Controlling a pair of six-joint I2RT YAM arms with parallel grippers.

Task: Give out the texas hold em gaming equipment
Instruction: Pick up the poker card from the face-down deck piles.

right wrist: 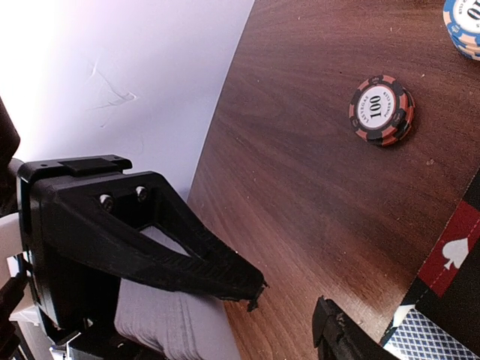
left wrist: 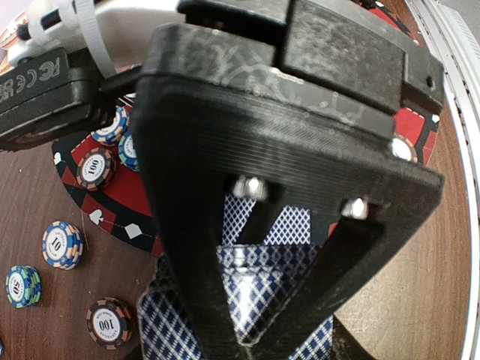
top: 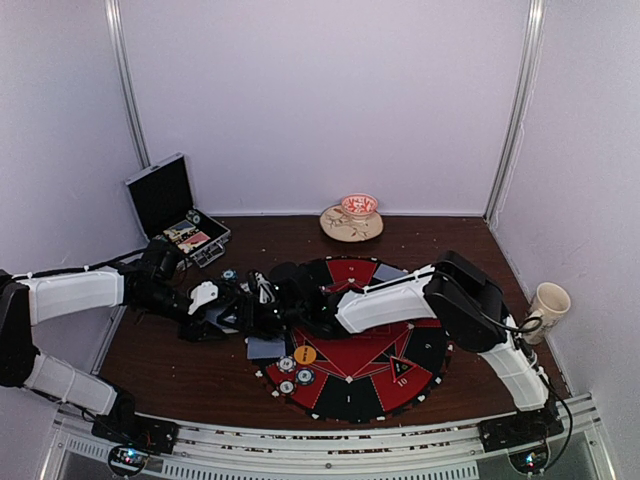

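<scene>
Left gripper (left wrist: 251,341) is clenched on the playing cards (left wrist: 262,292) (blue-diamond backs showing between its fingers), right beside the mat (left wrist: 112,217). Right gripper (right wrist: 289,300) hangs with jaws apart over the table (right wrist: 300,172), with a red-edged chip (right wrist: 381,109) lying apart from it.

One mat (top: 350,272), one case (top: 160,195), two cups (top: 548,303), one orange disc (top: 305,354)

1. The left arm (top: 70,293) and right arm (top: 385,305) had white shells and black joints.
2. The left gripper (left wrist: 251,343) was black ridged plastic with silver screws (left wrist: 251,187).
3. A white cable tie (left wrist: 82,30) sat beside a black housing (left wrist: 45,97) printed with white FC and CE marks.
</scene>
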